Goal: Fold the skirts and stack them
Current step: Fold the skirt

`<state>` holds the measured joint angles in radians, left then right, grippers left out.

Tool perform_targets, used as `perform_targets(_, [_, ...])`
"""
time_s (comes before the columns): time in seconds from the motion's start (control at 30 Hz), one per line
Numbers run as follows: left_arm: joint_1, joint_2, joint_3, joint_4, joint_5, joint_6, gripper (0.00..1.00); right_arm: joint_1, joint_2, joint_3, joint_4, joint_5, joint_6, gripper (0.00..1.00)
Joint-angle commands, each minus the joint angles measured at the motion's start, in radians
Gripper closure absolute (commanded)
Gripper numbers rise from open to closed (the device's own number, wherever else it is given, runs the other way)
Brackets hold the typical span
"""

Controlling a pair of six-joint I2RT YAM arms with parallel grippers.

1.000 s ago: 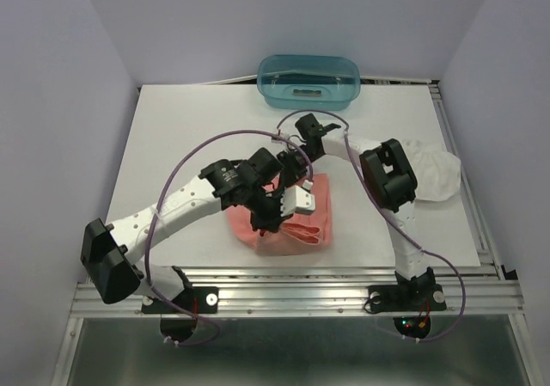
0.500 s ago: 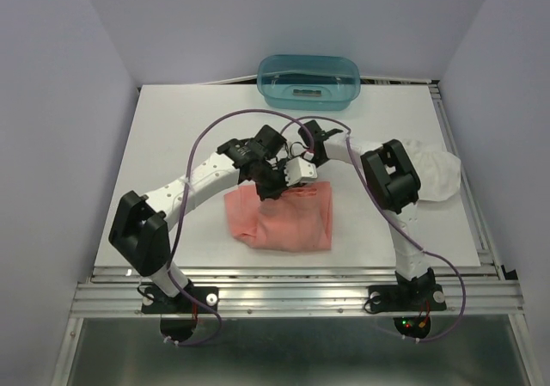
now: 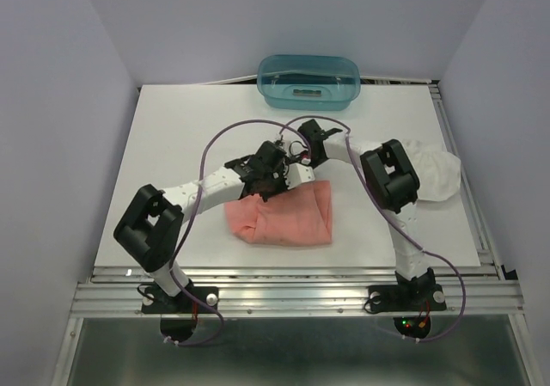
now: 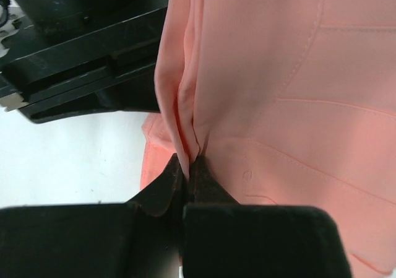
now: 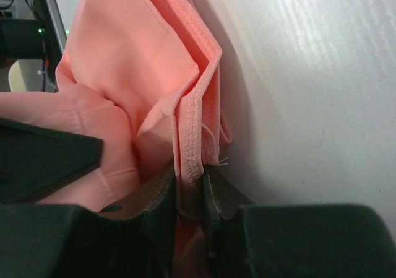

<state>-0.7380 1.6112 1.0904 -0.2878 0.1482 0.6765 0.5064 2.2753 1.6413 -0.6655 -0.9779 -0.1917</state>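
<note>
Salmon-pink skirt (image 3: 284, 218) now lies folded in layers, front centre of the bench (image 3: 189, 137); a second ago it was looser. Left jaws clenched on a pinched fold, right jaws clamping the stitched hem, both at its far edge. I judge one fold laid. White skirt (image 3: 434, 173) sits far right. Teal tub (image 3: 309, 81) label: unreadable.

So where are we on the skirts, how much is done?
Done: the pink skirt lies as a compact layered shape in the middle of the table, so it looks at least partly folded. In hand: left gripper and right gripper are both shut on its far edge, side by side. Left: the white skirt sits bunched at the right edge, untouched; nothing is stacked yet.
</note>
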Motion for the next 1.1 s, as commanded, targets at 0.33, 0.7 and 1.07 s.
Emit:
perform_targets(0.33, [-0.055,0.134,-0.141,0.343,-0.139,0.011,0.96,-0.046,0.158,0.236,0.015,-0.065,0.219,0.66])
perform_targets(0.7, [-0.049,0.222,-0.042,0.196,-0.088,0.034,0.84,-0.247,0.130,0.463,0.035,0.091,0.279,0.40])
perform_targets(1.07, [0.112,0.142,0.347,-0.117,0.056,-0.090,0.46,-0.402,-0.317,0.135,0.033,0.153,0.232,0.44])
